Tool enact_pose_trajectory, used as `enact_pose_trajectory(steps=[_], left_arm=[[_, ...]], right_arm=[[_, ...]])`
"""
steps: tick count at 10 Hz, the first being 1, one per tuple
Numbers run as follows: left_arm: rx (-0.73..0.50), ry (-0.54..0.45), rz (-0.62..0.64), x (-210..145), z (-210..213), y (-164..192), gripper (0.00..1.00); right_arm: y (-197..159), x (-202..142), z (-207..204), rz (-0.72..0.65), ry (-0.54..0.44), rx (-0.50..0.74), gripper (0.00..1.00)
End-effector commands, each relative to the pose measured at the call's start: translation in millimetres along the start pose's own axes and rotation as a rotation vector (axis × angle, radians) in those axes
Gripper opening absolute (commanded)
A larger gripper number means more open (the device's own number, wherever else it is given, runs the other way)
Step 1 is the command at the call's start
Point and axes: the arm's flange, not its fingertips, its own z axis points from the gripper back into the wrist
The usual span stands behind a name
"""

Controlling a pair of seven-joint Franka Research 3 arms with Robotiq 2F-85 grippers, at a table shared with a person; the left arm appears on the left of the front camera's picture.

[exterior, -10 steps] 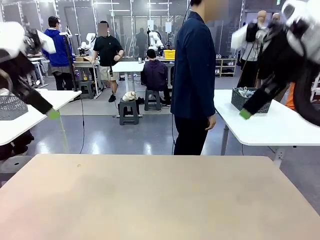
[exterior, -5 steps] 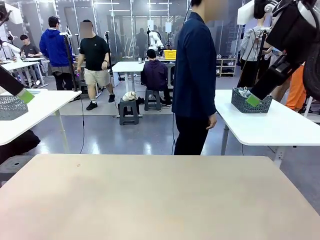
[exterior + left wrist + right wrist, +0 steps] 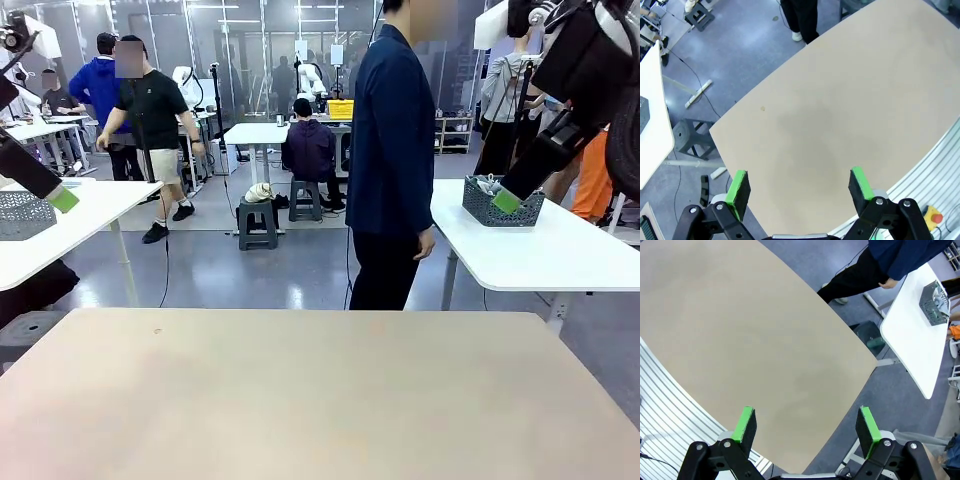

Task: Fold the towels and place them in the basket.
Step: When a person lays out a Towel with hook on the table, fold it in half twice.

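Large tan rectangular worktop (image 3: 320, 400): bare surface, nothing staged for folding. My read is that the task hasn't started and we're waiting on setup.

Person in a dark navy jacket and black trousers (image 3: 388, 150) stands side-on at the far edge. Their hand (image 3: 423, 243) hangs loose and holds nothing. Likely the one who brings the cloth over.

White side table (image 3: 545, 262) on the robot's right, well apart from the worktop, carries the dark charcoal mesh-sided plastic basket (image 3: 478, 208). Pale crumpled stuff (image 3: 488, 184) sits inside it. Could be the small terry towels, but it's too small to tell. So the basket is parked off to the side, not in a drop position the arms could reach easily.

Paler grey mesh basket (image 3: 20, 214) on the other white table at far left: not ours.

White left arm (image 3: 25, 165) and white right arm (image 3: 590, 70) sit high and out to the sides, presumably to leave the worktop free for the person.

Left gripper (image 3: 799, 188): jaws spread wide, nothing between the green pads (image 3: 738, 192), looking down on the worktop's near-left corner.

Right gripper (image 3: 806, 425): also spread wide and empty, over the near-right edge.

Open jaws make sense here, ready to take a towel edge once one is laid flat.

Next move needs towels flat on the worktop and the basket within reach. Until then there's nothing to grasp.
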Motion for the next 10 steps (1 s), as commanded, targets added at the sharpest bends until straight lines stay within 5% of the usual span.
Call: enact_pose_trajectory(steps=[1,6,10], left_arm=[[-0.015,-0.025,0.011,4.0,17.5,9.0,1.0],[-0.063,-0.21,0.121,-4.2,117.4,60.1,1.0],[-0.142,-0.235,0.126,-25.5,191.0,72.9,1.0]], right_arm=[[-9.3,0.1,16.4,-0.01,-0.035,0.01,1.0],[-52.5,-22.5,117.8,-0.123,-0.212,0.046,1.0],[-60.6,-51.4,189.8,-0.129,-0.265,0.152,1.0]])
